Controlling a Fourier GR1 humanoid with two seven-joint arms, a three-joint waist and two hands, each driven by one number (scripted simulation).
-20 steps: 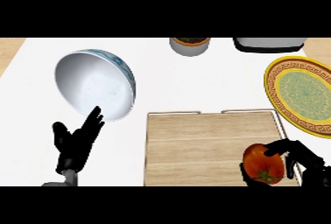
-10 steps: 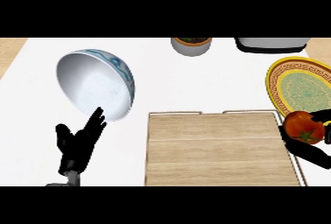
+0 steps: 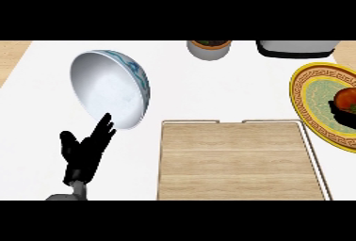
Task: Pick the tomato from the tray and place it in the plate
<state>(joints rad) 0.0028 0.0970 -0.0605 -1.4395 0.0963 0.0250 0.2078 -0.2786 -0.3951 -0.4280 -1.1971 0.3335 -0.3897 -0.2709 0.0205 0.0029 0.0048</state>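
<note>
Your right hand (image 3: 342, 112) shows only as dark fingers at the right edge, curled against the tomato (image 3: 345, 98), which now sits over the plate (image 3: 306, 101), inside its yellow patterned rim and toward its right side. Half a second ago you had the tomato lower, at the plate's near rim beside the tray; a second ago it was over the tray's right corner. The tray (image 3: 236, 160) now lies bare, its wooden boards showing between wire handles. You cannot tell the tomato's long axis or which way its stem points, since the frame edge cuts it off, though a bit of green shows at its lower right. Your left hand (image 3: 82, 153) rests spread at lower left, fingers up, unchanged, its fingertips near the tilted white bowl (image 3: 110, 89). A pot (image 3: 208, 48) and a silver appliance (image 3: 295, 48) stand at the counter's far edge.
</note>
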